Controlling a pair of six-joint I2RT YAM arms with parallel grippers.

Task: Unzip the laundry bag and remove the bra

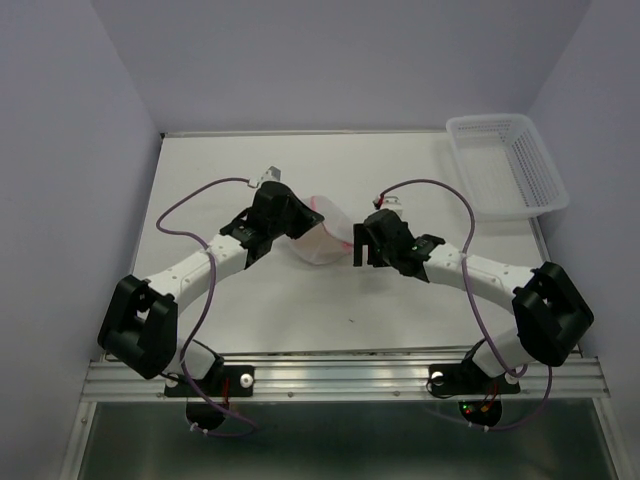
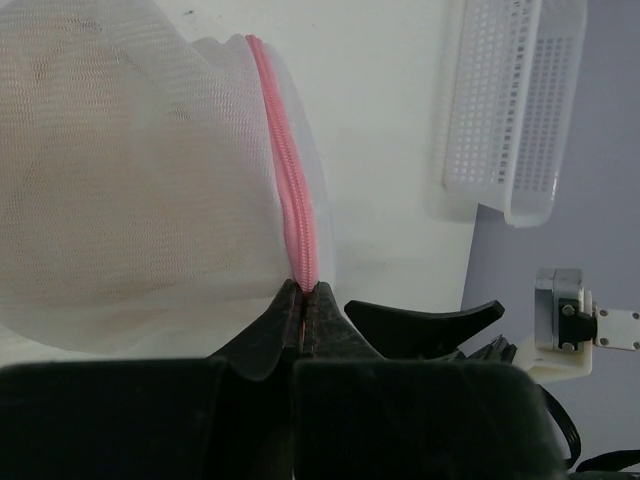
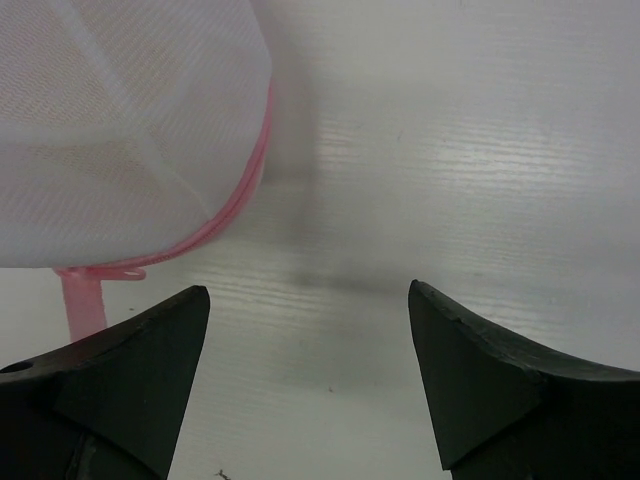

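Note:
The laundry bag point(image 1: 322, 238), a white mesh pouch with pink zipper trim, sits mid-table between the two grippers. My left gripper point(image 2: 303, 292) is shut on the bag's pink zipper trim point(image 2: 290, 190) at its near edge. A tan shape, the bra point(image 2: 110, 170), shows faintly through the mesh. My right gripper point(image 3: 308, 300) is open and empty, just right of the bag point(image 3: 120, 130); a pink pull tab point(image 3: 82, 300) hangs by its left finger. In the top view the right gripper point(image 1: 362, 243) is beside the bag's right side.
A white plastic lattice basket point(image 1: 510, 165) stands at the back right corner of the table; it also shows in the left wrist view point(image 2: 510, 100). The table's near edge has a metal rail point(image 1: 340, 375).

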